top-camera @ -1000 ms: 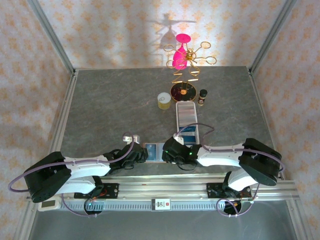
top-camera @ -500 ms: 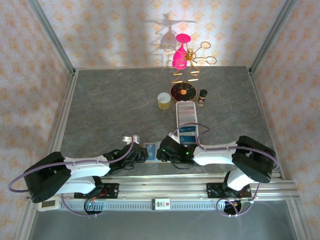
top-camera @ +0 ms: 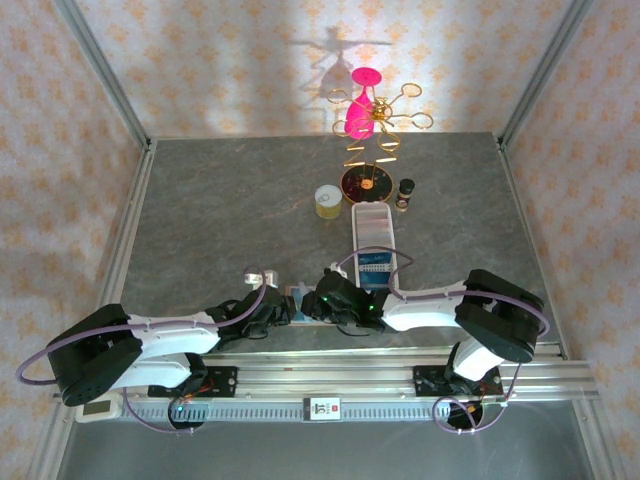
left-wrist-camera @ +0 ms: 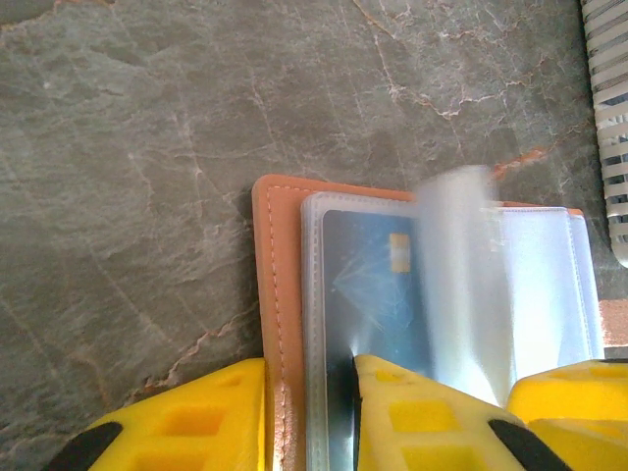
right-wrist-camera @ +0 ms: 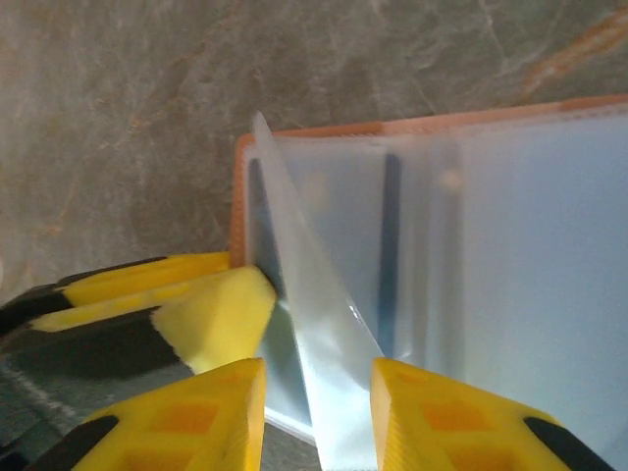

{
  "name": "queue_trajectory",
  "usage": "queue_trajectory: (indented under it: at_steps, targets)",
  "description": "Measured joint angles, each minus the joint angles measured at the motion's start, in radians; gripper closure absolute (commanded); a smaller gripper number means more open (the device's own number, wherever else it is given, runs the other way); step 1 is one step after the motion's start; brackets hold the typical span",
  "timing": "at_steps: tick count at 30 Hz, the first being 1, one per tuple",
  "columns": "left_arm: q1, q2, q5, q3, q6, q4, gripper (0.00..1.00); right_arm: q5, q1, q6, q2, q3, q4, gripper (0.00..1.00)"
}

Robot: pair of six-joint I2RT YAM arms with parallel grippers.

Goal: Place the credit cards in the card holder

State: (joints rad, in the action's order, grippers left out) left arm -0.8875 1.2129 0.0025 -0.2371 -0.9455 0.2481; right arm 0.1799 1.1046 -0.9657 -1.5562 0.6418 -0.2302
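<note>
Card holder [top-camera: 298, 297] lying open on the table, clear pages showing.
Overhead: left gripper [top-camera: 277, 310] and right gripper [top-camera: 318, 303] meet right over it, nose to nose. Left wrist: jaws slightly apart, astride the holder's stitched edge, blue credit card [left-wrist-camera: 378, 285] sleeved just ahead; grip unclear. Right wrist: jaws apart, a clear page [right-wrist-camera: 314, 353] standing between them; pinched or not, can't tell.

Above, you lose most of the card holder [top-camera: 300, 296] under the left tool [top-camera: 283, 308] and right tool [top-camera: 322, 303] — at the left wrist its clear sleeve [left-wrist-camera: 459, 285] blurs, near edge cut off.
</note>
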Motion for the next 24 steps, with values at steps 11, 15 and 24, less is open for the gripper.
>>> queue_trajectory:
  at_steps: [11, 15, 24]
  targets:
    - [0.0, -0.029, 0.003, 0.015, -0.008, 0.006, 0.73, 0.013, 0.0, -0.031, 0.005, -0.017, -0.124, 0.67]
    - [0.0, -0.065, 0.021, 0.035, -0.027, 0.008, 0.68, 0.024, 0.0, -0.036, 0.002, -0.017, -0.161, 0.67]
    - [-0.001, -0.214, 0.005, 0.069, -0.116, -0.124, 0.67, 0.038, 0.001, -0.054, -0.028, -0.017, -0.2, 0.68]
